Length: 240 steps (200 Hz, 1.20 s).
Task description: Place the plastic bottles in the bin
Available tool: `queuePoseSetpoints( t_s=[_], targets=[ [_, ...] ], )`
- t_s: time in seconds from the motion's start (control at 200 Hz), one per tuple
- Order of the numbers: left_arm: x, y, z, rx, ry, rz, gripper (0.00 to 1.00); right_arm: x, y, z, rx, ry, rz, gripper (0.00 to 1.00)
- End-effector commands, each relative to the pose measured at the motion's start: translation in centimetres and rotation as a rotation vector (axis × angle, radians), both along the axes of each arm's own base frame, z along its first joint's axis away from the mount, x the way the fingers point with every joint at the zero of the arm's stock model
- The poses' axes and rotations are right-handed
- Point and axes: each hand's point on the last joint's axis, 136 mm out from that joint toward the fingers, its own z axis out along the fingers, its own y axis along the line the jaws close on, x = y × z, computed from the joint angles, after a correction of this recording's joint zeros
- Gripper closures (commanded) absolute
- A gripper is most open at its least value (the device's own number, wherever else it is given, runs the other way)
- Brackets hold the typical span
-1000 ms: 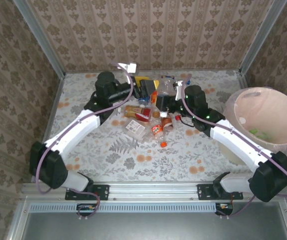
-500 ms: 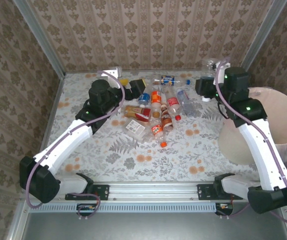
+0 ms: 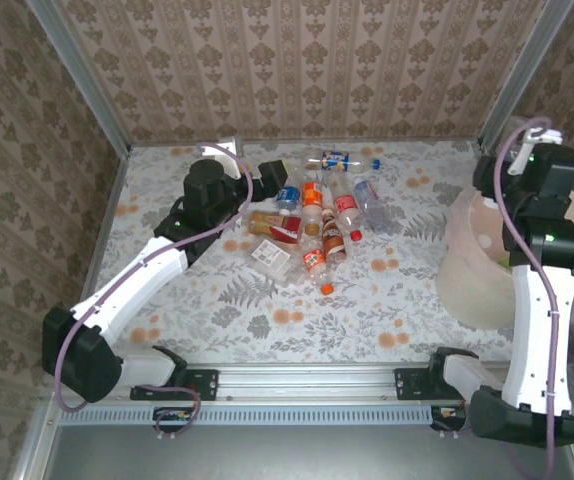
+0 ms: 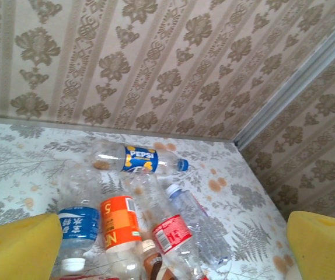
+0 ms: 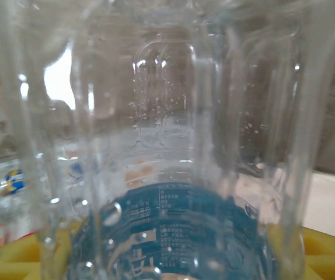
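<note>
Near right, the bin (image 3: 467, 285) stands on the counter (image 3: 367, 310). At its far rim the right gripper (image 5: 167, 256) clamps a clear bottle (image 5: 167, 146). This is the drop step: centre over the bin, then release. Far left, the left gripper (image 4: 167, 248) hangs wide open over the loose bottles (image 3: 319, 215).

Right arm (image 3: 539, 250) hangs over the bin (image 3: 470, 285); plastic bottles (image 3: 319, 222) lie clustered mid-table by left arm (image 3: 157, 262).

Enclosure: flower-print table (image 3: 387, 300), papered walls (image 3: 307, 70).
Tabletop pale, with grey ferns and orange blossoms; damask pattern on three walls; metal posts (image 3: 79, 75) in far corners; metal rail (image 3: 307, 378) along near edge.
</note>
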Motion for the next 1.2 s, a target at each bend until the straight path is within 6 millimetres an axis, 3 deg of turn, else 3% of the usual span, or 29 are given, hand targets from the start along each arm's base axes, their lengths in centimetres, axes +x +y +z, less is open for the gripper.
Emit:
queuePoseSetpoints(
  t_s=[0.0,0.17,0.49,0.635,1.0,1.195],
  targets=[
    [0.7,0.8,-0.6,0.035,0.030,0.059,0.00,-1.2,-1.5,-0.8,0.045,0.028,-0.076,0.51],
    [1.5,1.9,-2.2,0.053,0.089,0.127,0.00,-3.0,-4.6,-2.9,0.005,0.120,-0.253,0.49],
    [2.4,2.5,-4.5,0.102,0.181,0.149,0.00,-7.1,-7.3,-8.9,-0.049,0.350,-0.474,0.48],
    [2.4,2.2,-5.0,0.097,0.193,0.133,0.00,-8.2,-8.3,-11.0,-0.105,0.443,-0.530,0.42],
    [2.4,3.5,-6.7,0.061,0.285,0.173,0.00,-7.3,-7.9,-10.4,-0.073,0.308,-0.513,0.28],
    [3.0,3.6,-7.3,0.007,0.321,0.169,0.00,-7.1,-7.4,-8.9,-0.071,0.214,-0.488,0.08]
  ],
)
